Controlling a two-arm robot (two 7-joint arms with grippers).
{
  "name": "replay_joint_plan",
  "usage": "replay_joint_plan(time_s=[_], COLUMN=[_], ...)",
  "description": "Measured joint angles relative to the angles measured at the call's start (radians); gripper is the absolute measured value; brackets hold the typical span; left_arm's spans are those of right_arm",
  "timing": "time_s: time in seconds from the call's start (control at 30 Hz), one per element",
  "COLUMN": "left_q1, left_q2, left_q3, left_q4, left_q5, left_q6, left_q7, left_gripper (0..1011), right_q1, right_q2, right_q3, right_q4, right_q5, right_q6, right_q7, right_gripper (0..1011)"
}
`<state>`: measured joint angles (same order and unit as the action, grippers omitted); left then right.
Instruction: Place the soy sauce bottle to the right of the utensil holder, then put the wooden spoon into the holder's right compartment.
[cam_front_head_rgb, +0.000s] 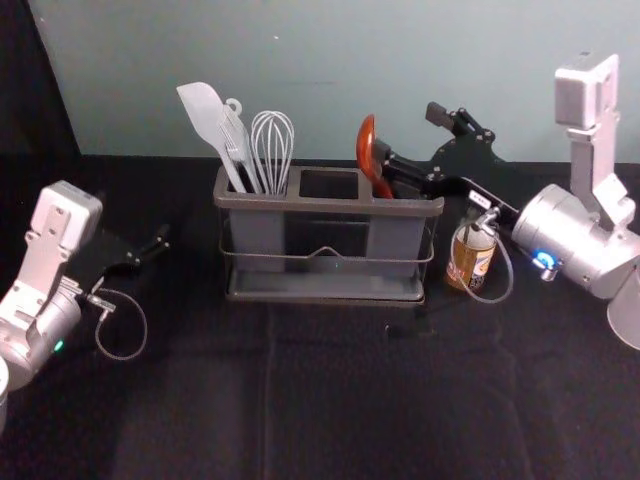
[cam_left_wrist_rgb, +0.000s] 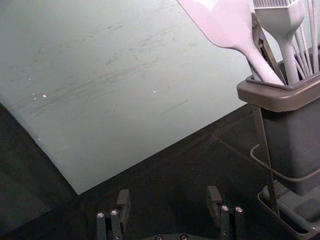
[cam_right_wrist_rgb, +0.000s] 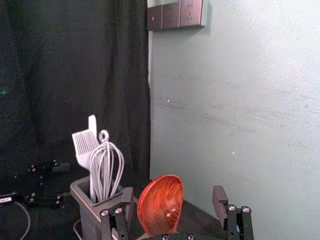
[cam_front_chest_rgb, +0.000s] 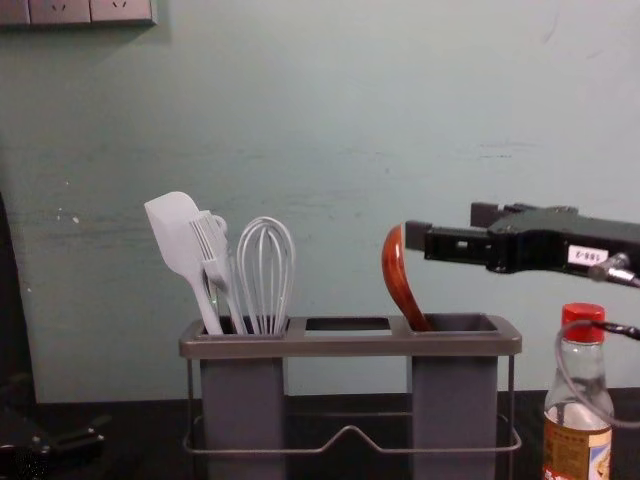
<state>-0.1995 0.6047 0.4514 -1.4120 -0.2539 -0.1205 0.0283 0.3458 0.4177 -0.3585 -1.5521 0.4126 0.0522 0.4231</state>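
The wooden spoon (cam_front_head_rgb: 366, 145) stands in the right compartment of the utensil holder (cam_front_head_rgb: 330, 205), its bowl up and leaning left; in the chest view the spoon (cam_front_chest_rgb: 397, 275) rises from that compartment's left side. My right gripper (cam_front_head_rgb: 408, 134) is open beside the spoon's bowl, above the holder's right end. In the right wrist view the red-brown bowl shows between and beyond the fingertips of the right gripper (cam_right_wrist_rgb: 174, 200). The soy sauce bottle (cam_front_chest_rgb: 580, 405), red-capped, stands upright right of the holder, partly hidden by the right arm in the head view. My left gripper (cam_front_head_rgb: 150, 250) idles open at the left; left gripper (cam_left_wrist_rgb: 167, 200).
A white spatula (cam_front_chest_rgb: 178, 235), a brush (cam_front_chest_rgb: 212, 245) and a whisk (cam_front_chest_rgb: 266, 270) stand in the holder's left compartment. Behind the dark-covered table rises a pale wall (cam_front_head_rgb: 330, 80). A cable loop hangs from the right arm in front of the bottle.
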Motion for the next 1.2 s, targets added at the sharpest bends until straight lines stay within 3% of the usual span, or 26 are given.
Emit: replay_joint_plan(time_s=[0.4,0.73,0.93,1.2], left_q1=[0.000,0.000,0.000,0.000], left_q2=[0.000,0.000,0.000,0.000], left_q3=[0.000,0.000,0.000,0.000], left_q4=[0.000,0.000,0.000,0.000], left_q5=[0.000,0.000,0.000,0.000], left_q6=[0.000,0.000,0.000,0.000], left_q7=[0.000,0.000,0.000,0.000], left_gripper=[1005,1005,1005,1005], right_q1=[-0.122,-0.277,-0.397,-0.483], right_q2=[0.046,0.095,0.082,0.036], right_q3=[0.091,0.193,0.270,0.329], right_q4=[-0.176,-0.300,-0.309,-0.255], right_q5=[0.050,0.072,0.036,0.008], right_q6=[0.030,0.010,-0.078,-0.194], right_q7=[-0.062,-0.115,-0.170,-0.202], right_gripper=[1002,1002,1002,1002])
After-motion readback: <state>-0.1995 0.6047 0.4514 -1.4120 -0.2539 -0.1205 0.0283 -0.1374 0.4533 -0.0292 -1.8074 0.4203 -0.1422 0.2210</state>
